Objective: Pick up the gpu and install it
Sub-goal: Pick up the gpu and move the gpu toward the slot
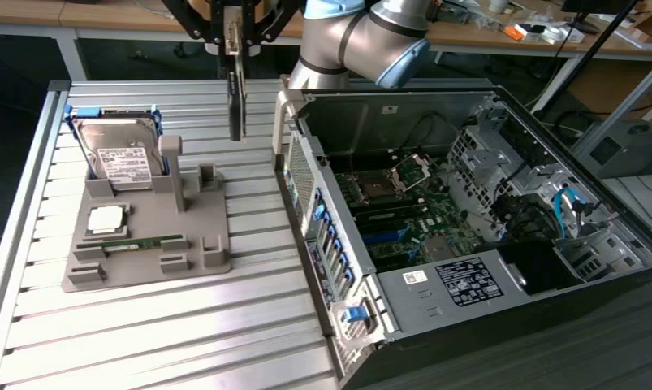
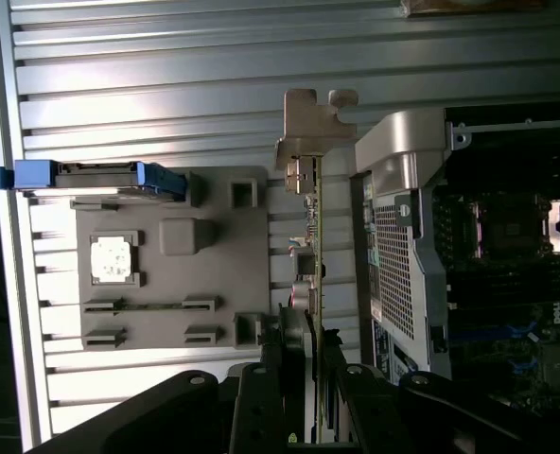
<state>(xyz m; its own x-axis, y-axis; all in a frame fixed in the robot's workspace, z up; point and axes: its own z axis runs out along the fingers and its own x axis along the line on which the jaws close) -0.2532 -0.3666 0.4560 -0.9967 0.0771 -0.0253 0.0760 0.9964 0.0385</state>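
The gpu [image 1: 235, 101] is a thin dark card that hangs on edge in the air, over the table strip between the grey parts holder and the open computer case. My gripper [image 1: 235, 45] is shut on its upper end. In the wrist view the gpu [image 2: 316, 227] shows edge-on, with its silver bracket [image 2: 310, 128] at the far end and my gripper [image 2: 315, 378] clamped on the near end. The card touches neither the holder nor the case.
The grey holder [image 1: 141, 244] carries a hard drive [image 1: 120, 154], a CPU [image 1: 107, 218] and a green RAM stick [image 1: 141, 241]. The open case [image 1: 337, 268] lies at the exterior view's right, motherboard [image 1: 402, 211] exposed. The slatted metal table [image 1: 141, 341] runs under everything.
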